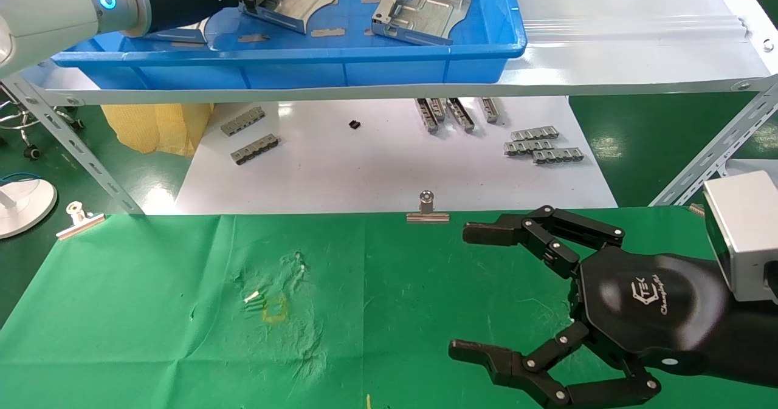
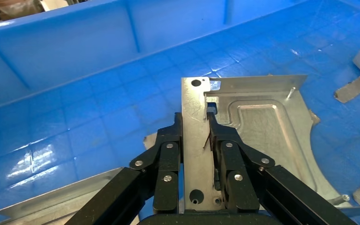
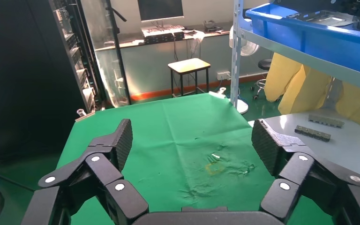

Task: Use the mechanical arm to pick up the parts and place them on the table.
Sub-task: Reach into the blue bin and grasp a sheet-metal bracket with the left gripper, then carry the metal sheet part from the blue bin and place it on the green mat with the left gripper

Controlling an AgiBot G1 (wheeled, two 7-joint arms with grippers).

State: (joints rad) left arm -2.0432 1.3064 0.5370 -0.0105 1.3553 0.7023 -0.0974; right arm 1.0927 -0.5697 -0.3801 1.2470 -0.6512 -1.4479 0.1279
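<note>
Left wrist view: left gripper (image 2: 196,133) is clamped on the upright flange of a bracket (image 2: 258,136) inside the blue tray (image 1: 389,62). Lift straight up to clear the tray wall, then carry to the green table (image 1: 377,312). Right gripper (image 1: 480,293) idles spread wide above the table

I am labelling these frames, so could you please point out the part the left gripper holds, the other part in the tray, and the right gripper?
Held part (image 2: 258,126): left wrist view, embossed flat face.
Other part (image 1: 422,8): head view, centre plate.
Right gripper (image 1: 471,290): head view, midway between fingertips.
</note>
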